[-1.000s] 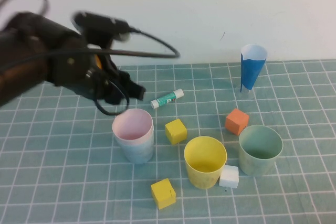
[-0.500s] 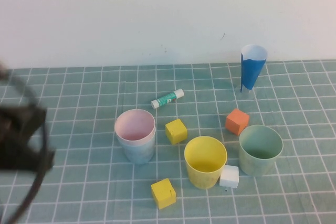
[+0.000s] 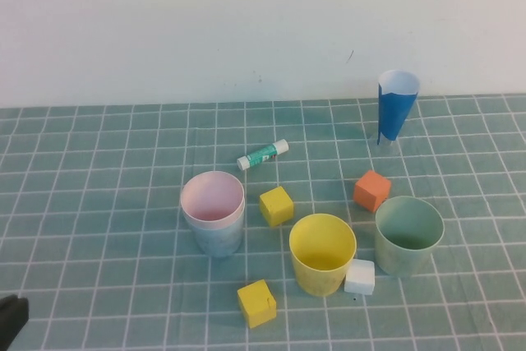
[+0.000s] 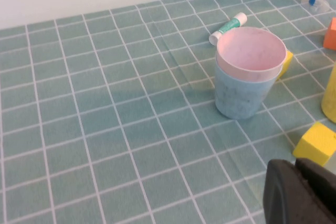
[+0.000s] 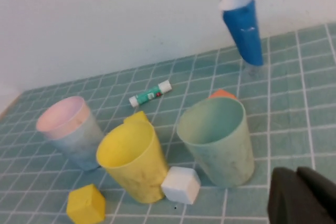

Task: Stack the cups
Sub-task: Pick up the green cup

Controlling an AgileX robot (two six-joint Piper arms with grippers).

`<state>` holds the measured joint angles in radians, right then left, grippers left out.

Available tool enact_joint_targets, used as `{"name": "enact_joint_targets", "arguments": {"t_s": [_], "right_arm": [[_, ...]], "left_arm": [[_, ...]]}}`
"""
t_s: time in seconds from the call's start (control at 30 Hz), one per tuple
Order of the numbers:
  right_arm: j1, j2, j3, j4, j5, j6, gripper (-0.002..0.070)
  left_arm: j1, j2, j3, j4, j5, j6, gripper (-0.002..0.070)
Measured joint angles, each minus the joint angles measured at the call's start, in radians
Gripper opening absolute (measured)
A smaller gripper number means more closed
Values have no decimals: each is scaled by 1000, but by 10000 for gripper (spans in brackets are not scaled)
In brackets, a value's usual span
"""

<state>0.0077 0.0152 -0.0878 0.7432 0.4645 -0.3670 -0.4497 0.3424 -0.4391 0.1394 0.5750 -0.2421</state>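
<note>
Beside the pink cup [image 3: 212, 200] nested in the blue cup [image 3: 215, 234], with left gripper [image 4: 298, 192] and right gripper [image 5: 300, 199] both pressed together and empty, you should grip the yellow cup [image 3: 321, 254] by its rim.

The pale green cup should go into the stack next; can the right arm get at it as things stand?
Probably yes. The right gripper, shut, sits near the pale green cup with bare mat between; the white cube, the orange cube and the yellow cup lie beside it.

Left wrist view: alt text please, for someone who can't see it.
A pink cup sits nested inside a light blue cup, standing upright on a green gridded mat, with a glue stick lying just behind. The shut left gripper hangs apart from the stack, near a yellow cube.
</note>
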Motion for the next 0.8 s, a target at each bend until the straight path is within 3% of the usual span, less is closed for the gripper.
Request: {"name": "enact_joint_targets", "arguments": {"t_s": [0.23,0.57,0.67,0.8], "right_arm": [[0,361,-346,-44,234,-212,-1],[4,945,-815,-113,654,-336,-1],[52,1085,-912,-133,709,-345,-1],[179,1228,-1042,-308,727,-260,-1]], "left_arm": [[0,-8,9,-14,11,-4,-1],[0,-8,9,-24,36,0,-1],[0,-8,9,-24,46,14,-1],[0,-8,9,-24,57,29,-1]]}}
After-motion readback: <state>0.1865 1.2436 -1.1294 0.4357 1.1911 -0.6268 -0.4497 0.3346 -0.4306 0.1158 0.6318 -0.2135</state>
